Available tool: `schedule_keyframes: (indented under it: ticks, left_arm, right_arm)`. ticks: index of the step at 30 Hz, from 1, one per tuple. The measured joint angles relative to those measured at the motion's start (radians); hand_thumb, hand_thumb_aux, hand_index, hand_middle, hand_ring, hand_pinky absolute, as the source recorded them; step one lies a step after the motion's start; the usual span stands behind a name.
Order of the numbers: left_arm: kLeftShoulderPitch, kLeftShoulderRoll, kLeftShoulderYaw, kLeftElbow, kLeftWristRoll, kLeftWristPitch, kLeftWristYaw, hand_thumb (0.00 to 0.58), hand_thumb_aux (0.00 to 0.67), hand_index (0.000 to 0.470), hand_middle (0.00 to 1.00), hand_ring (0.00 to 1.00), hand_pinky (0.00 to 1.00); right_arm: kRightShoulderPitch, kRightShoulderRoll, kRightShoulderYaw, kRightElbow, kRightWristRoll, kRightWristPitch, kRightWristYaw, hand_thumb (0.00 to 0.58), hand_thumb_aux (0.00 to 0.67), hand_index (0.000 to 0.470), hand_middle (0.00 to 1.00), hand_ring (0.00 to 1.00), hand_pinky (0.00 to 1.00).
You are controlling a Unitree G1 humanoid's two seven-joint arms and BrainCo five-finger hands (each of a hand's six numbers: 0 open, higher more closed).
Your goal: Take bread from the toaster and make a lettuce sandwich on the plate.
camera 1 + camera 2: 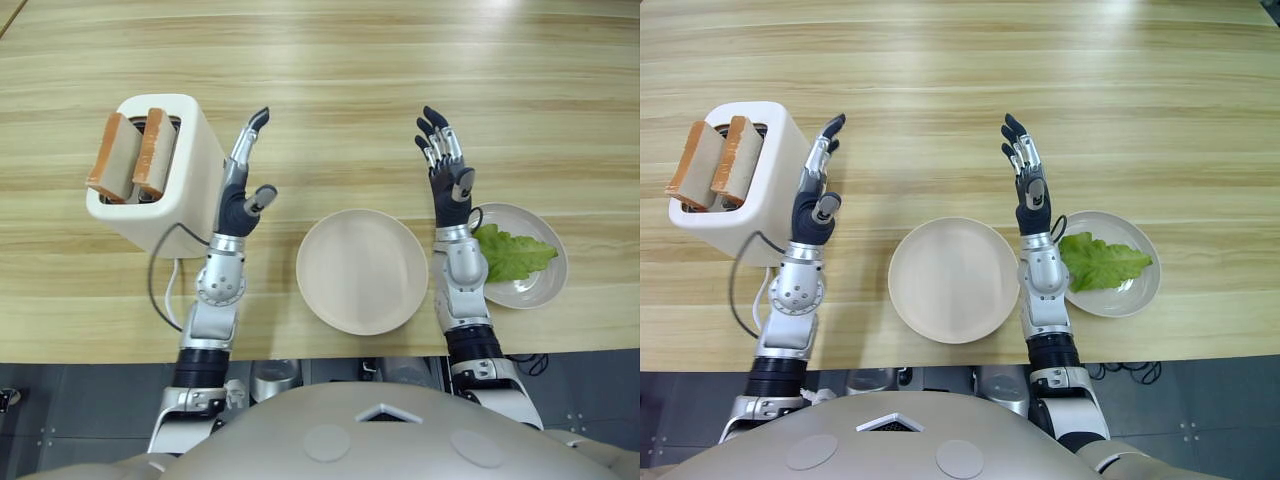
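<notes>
Centrally, plate (362, 272) near table (400, 60) edge (toaster (190, 175) left)

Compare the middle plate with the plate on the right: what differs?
The middle plate is bare; the right plate holds a lettuce leaf. The middle plate looks wider and cream; the right plate looks smaller and whiter. Both are round and lie flat on the wooden table.

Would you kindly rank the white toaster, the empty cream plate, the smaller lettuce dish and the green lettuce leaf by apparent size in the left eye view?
1. White toaster, narrowly, but nearer the camera, so unsure.
2. Empty cream plate.
3. Smaller lettuce dish.
4. Green lettuce leaf.
</notes>
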Motion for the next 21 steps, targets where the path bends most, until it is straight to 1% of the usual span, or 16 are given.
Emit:
schedule_keyframes:
  ticks: [2, 4, 11, 15, 21]
  left_arm:
    - [0.005, 0.057, 0.063, -0.114, 0.077, 0.067, -0.017, 0.0, 0.0, 0.0, 0.0, 0.0, 0.0]
    - [0.014, 0.105, 0.118, -0.162, 0.107, 0.124, -0.042, 0.0, 0.0, 0.0, 0.0, 0.0, 0.0]
    - [0.083, 0.317, 0.381, -0.172, 0.121, 0.253, -0.076, 0.0, 0.0, 0.0, 0.0, 0.0, 0.0]
    - [0.12, 0.384, 0.434, -0.078, 0.135, 0.299, -0.075, 0.0, 0.0, 0.0, 0.0, 0.0, 0.0]
    - [0.107, 0.408, 0.442, 0.128, 0.142, 0.361, -0.002, 0.0, 0.0, 0.0, 0.0, 0.0, 0.0]
  right_arm:
    - [-0.009, 0.005, 0.001, 0.012, 0.0, 0.0, 0.001, 0.0, 0.0, 0.0, 0.0, 0.0, 0.0]
    - [-0.011, 0.008, 0.001, 0.02, 0.0, -0.002, 0.001, 0.0, 0.0, 0.0, 0.0, 0.0, 0.0]
    - [-0.015, 0.023, 0.003, 0.032, -0.002, -0.007, -0.002, 0.0, 0.0, 0.0, 0.0, 0.0, 0.0]
    - [-0.03, 0.029, 0.009, 0.05, -0.004, -0.007, -0.001, 0.0, 0.0, 0.0, 0.0, 0.0, 0.0]
    - [-0.043, 0.03, 0.009, 0.085, -0.004, -0.013, 0.0, 0.0, 0.0, 0.0, 0.0, 0.0, 0.0]
